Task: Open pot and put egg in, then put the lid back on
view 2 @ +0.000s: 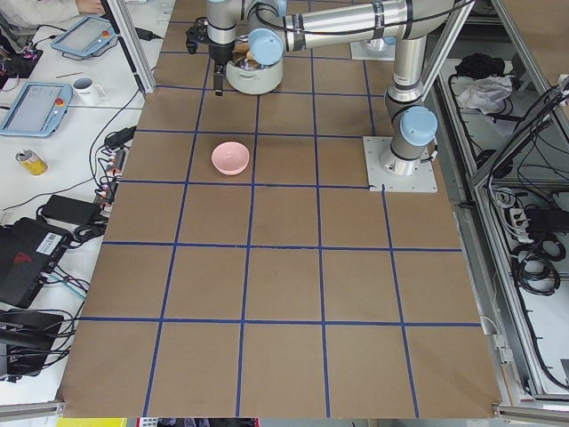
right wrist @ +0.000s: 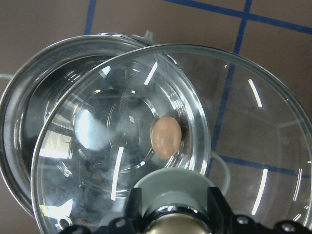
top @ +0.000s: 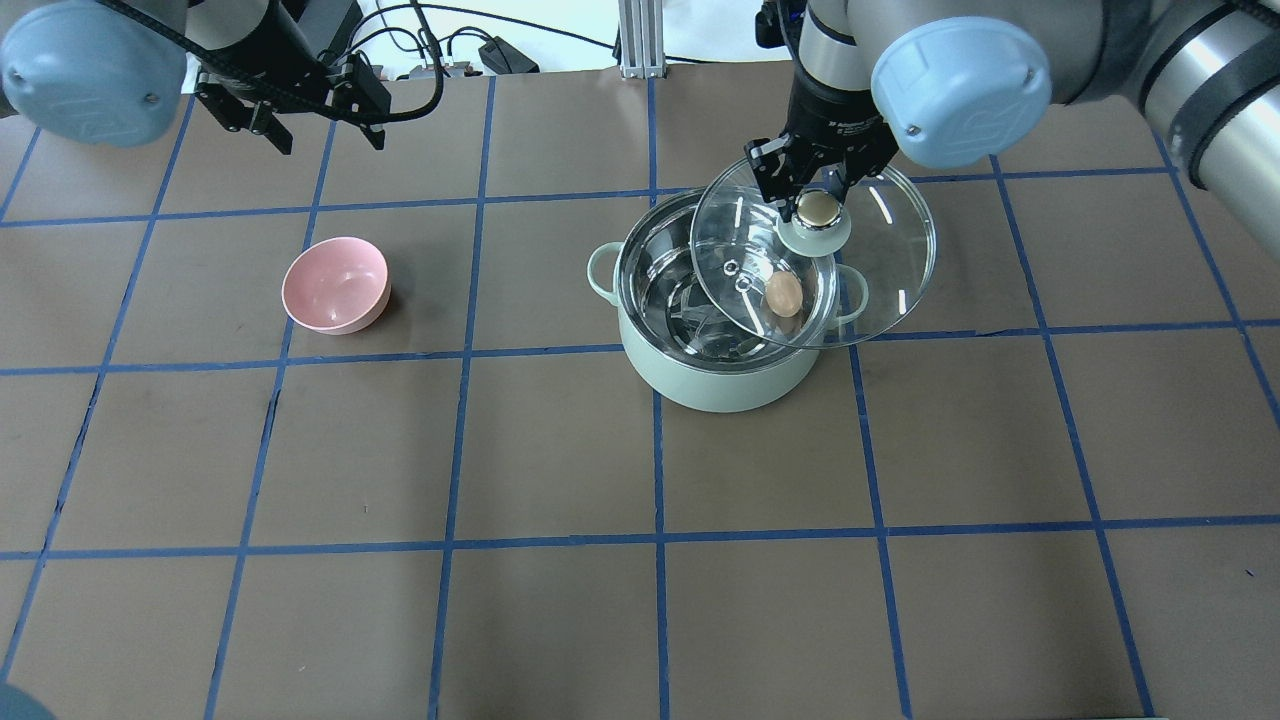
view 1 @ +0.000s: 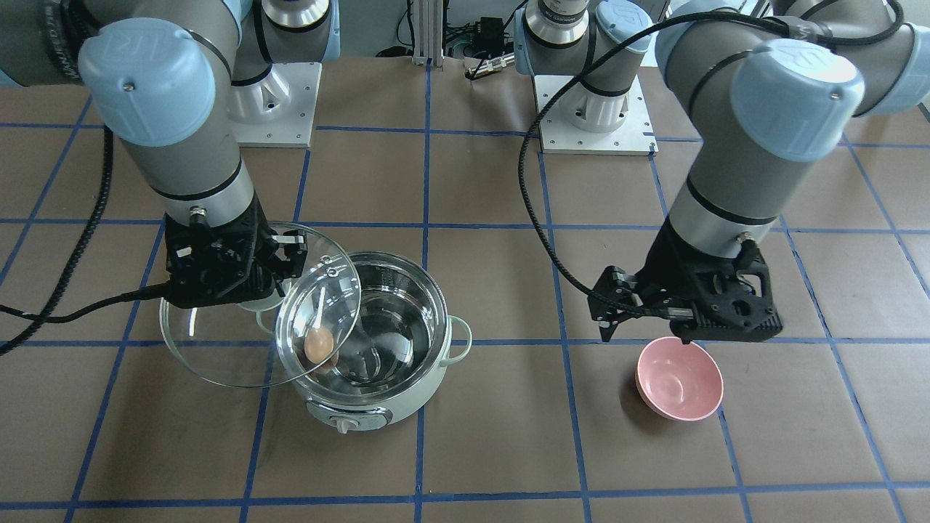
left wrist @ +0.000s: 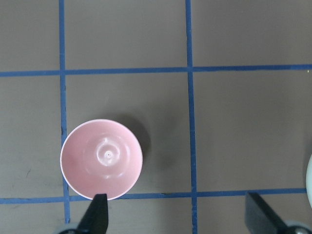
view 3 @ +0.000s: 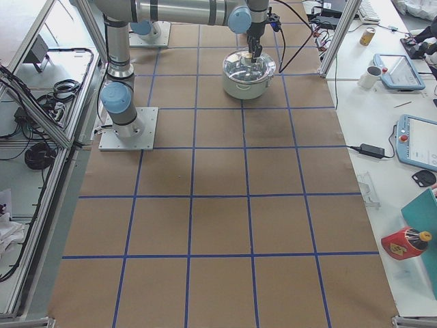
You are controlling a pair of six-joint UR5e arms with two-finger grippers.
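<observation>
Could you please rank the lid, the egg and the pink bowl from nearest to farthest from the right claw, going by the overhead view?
1. The lid, gripped by its knob in the right claw, partly over the pot.
2. The egg, inside the pot, beneath the glass.
3. The pink bowl, far off toward the view's left.

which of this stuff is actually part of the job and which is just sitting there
Part of the job: pot; egg, inside it; lid, held partly over the pot; right gripper, jaws shut on its knob.
Just lying about: pink bowl; left gripper, open, raised near it.
</observation>
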